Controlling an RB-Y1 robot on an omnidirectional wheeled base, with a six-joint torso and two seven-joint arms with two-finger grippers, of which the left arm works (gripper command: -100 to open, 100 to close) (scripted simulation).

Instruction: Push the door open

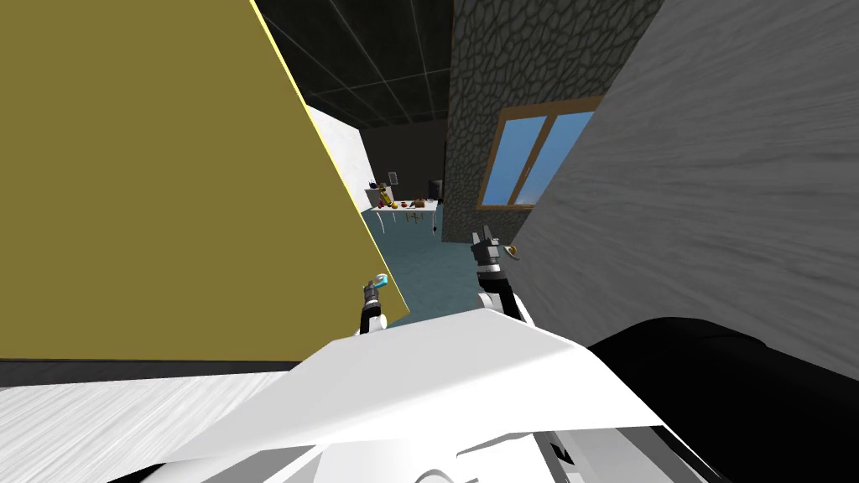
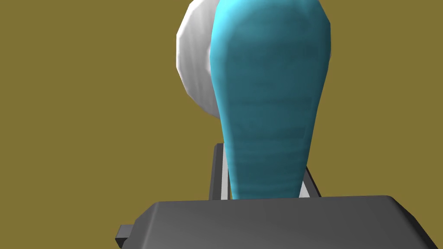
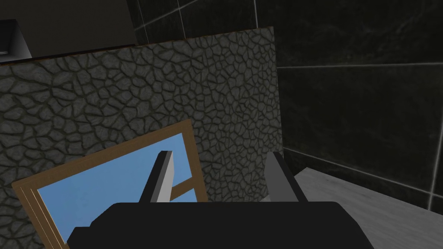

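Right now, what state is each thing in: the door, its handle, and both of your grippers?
Door: ajar, with a gap past its free edge.
Teal handle: gripped from both sides.
Left gripper: shut on the teal handle.
Right gripper: open, holding nothing.

Left claw [image 1: 377, 283] clamps the teal handle [image 2: 268, 95]; right claw [image 3: 219, 155] gapes, both arms forward.

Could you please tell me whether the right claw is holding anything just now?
No, the right claw is open, its two fingers standing apart with nothing between them.
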